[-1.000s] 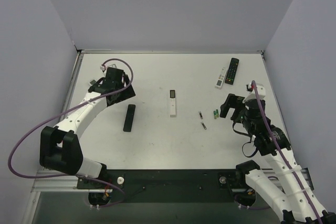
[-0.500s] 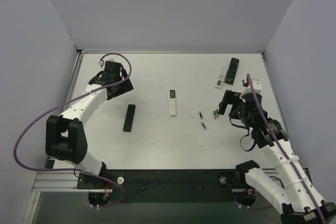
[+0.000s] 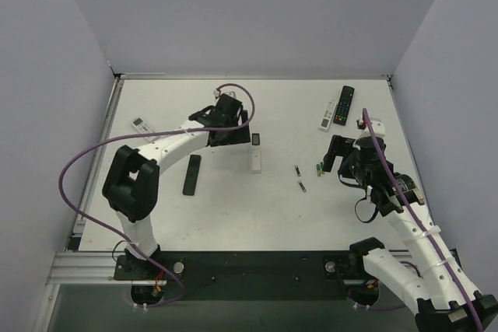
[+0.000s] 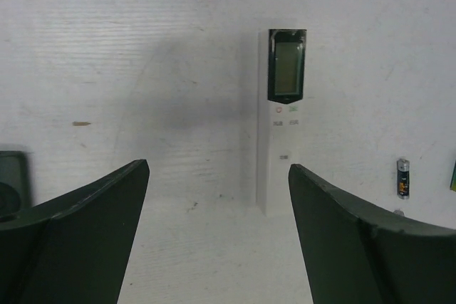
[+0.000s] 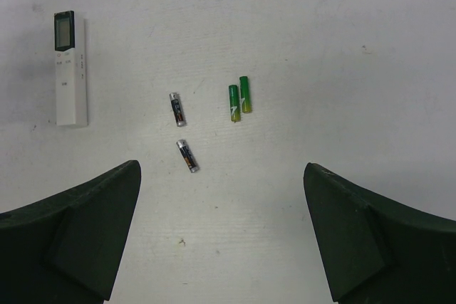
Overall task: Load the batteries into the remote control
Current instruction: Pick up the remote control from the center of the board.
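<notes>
Left wrist view blurs the white remote's [image 4: 280,126] near end into the pale surface [image 4: 107,69], and the frame edge clips one green cell. My left arm stretches across to the middle, left claw [image 4: 217,167] spread wide and empty. The remote lies flat, lengthwise away from me, screen farthest. My right claw [image 5: 221,166], equally spread, hovers above the batteries [image 5: 244,95] lying right of the remote.
</notes>
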Tool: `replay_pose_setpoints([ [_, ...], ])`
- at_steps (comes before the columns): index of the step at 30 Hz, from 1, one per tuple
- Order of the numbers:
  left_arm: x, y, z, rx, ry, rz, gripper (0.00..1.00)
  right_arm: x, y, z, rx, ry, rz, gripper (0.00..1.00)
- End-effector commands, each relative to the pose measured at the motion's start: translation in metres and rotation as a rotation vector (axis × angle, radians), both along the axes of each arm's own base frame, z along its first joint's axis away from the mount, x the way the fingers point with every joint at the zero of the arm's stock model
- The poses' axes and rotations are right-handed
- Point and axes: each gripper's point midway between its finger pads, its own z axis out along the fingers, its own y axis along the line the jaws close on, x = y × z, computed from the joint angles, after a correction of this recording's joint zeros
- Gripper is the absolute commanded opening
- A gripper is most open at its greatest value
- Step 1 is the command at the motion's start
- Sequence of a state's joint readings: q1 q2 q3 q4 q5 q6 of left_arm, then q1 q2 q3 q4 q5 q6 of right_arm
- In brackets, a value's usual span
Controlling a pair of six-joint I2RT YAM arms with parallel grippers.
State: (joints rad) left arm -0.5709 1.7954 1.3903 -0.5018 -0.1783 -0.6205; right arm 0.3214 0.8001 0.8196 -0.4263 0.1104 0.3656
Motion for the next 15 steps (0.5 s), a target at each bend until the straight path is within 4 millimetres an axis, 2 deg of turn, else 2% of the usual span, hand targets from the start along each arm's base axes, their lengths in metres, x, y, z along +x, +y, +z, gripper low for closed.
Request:
replay_pose_setpoints([
  [1,0.016,-0.039,0.008,-0.026,-0.050,-0.054,0.90,0.000,0.002,0.001,0.013,0.005,0.005,0.91],
  [4,0.019,-0.059,-0.001,-0.001,-0.039,-0.097,0.89,-0.001,0.001,-0.001,0.013,0.008,0.001,0.91],
  [5,0.018,-0.063,-0.014,0.019,-0.015,-0.109,0.88,-0.002,0.001,0.000,0.015,0.007,0.000,0.91],
  [6,0.019,-0.071,-0.012,0.021,-0.022,-0.125,0.88,-0.002,0.000,-0.002,0.013,0.011,-0.002,0.91],
  [8,0.017,-0.076,-0.030,0.058,0.005,-0.150,0.86,-0.003,0.000,-0.002,0.013,0.011,-0.002,0.91],
  [9,0.017,-0.083,-0.030,0.063,0.001,-0.164,0.85,-0.003,0.000,-0.002,0.016,0.010,-0.003,0.91],
  [11,0.013,-0.085,-0.048,0.096,0.038,-0.181,0.85,-0.003,0.000,-0.002,0.016,0.010,-0.002,0.91],
  [15,0.007,-0.091,-0.065,0.119,0.077,-0.206,0.80,-0.005,-0.001,-0.003,0.015,0.015,-0.005,0.90],
])
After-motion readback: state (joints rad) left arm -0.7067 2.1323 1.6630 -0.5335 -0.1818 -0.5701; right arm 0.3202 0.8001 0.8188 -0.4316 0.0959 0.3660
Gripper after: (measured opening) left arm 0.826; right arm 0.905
